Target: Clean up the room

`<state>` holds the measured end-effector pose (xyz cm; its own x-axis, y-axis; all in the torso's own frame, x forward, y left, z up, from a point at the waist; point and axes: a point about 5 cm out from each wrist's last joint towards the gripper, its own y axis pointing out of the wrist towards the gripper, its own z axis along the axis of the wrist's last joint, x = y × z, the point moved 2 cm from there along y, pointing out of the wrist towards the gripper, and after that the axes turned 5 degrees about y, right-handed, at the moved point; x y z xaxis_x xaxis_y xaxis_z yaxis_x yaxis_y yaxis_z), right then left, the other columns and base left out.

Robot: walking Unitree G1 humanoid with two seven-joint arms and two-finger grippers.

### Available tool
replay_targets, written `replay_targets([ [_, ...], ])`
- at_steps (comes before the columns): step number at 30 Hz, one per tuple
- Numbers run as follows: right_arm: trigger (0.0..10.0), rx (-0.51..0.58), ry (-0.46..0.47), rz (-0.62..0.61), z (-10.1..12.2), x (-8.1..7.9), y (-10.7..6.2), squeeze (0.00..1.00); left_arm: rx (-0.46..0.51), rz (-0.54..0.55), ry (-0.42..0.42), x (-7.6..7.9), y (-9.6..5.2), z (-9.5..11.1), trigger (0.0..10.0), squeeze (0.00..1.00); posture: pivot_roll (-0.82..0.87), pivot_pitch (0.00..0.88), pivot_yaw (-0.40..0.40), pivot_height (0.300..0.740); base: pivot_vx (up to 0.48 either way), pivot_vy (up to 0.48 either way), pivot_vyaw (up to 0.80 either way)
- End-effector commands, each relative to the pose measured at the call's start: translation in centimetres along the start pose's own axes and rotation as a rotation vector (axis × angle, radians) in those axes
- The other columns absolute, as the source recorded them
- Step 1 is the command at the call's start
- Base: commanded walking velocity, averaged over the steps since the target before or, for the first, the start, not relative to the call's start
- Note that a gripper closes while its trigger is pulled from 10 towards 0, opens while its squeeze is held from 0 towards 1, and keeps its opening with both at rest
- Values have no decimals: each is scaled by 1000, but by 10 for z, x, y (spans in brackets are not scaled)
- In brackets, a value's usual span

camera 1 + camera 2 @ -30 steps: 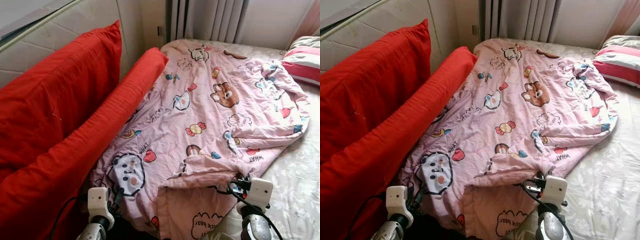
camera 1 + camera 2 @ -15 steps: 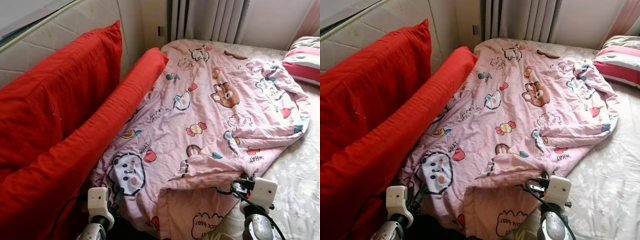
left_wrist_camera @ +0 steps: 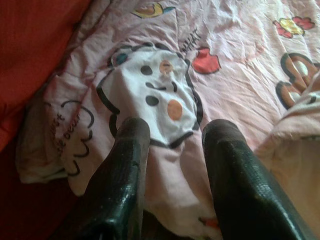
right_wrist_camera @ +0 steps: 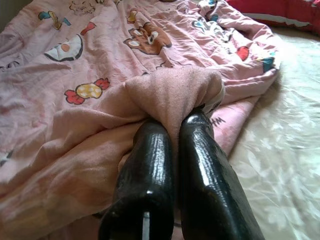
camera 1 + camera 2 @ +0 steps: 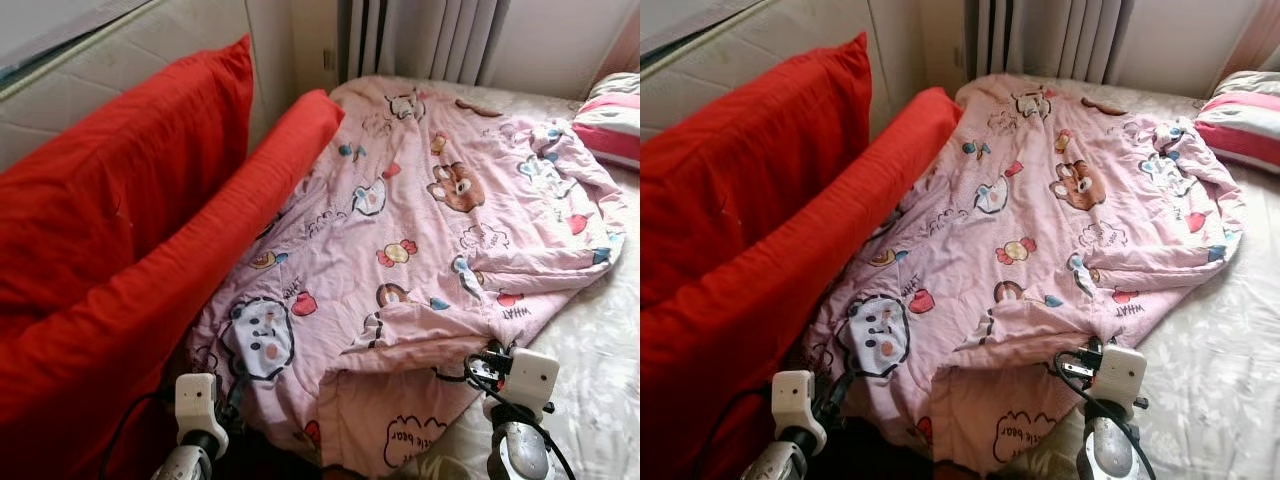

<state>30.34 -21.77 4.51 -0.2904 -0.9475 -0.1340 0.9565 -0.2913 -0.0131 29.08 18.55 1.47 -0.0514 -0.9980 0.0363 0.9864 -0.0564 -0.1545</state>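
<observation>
A pink quilt point(image 5: 420, 230) is spread over the bed point(image 5: 610, 350), running from the curtains at 12 o'clock to the near edge at 6 o'clock. Its left side lies against a red bolster point(image 5: 200, 260), with a red cushion point(image 5: 110, 190) behind at 9 o'clock. A striped pillow point(image 5: 612, 122) is seen at 2 o'clock.

The right gripper point(image 4: 172, 127) is clamped on a folded-back hem of the quilt, the cloth bunched between both fingers; the fold at 5 o'clock is judged to be lifted so the quilt can be drawn flat or folded.

The left gripper point(image 3: 172, 137) is held just above the near left corner, over a cartoon face, with its fingers apart and nothing between them. It is judged to be poised to take that corner, so both ends can be handled together.
</observation>
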Motion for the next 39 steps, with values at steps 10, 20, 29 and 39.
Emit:
replay_targets([
  [10,10000,21,-21,-49,1,10,-3,0,-20,17,-10,-5,-5,-7,10000,0,-41,217,29,740,-270,0,0],
  [20,10000,61,-41,-109,10,20,2,0,-18,16,-12,-5,-5,-6,10000,0,-40,217,31,740,-270,0,0],
  [29,10000,82,-57,-151,15,28,4,0,-18,16,-11,-5,-5,-6,10000,0,-40,216,32,740,-270,0,0],
  [39,10000,106,-68,-189,20,34,5,0,-18,15,-12,-5,-5,-6,10000,0,-40,215,33,740,-270,0,0],
])
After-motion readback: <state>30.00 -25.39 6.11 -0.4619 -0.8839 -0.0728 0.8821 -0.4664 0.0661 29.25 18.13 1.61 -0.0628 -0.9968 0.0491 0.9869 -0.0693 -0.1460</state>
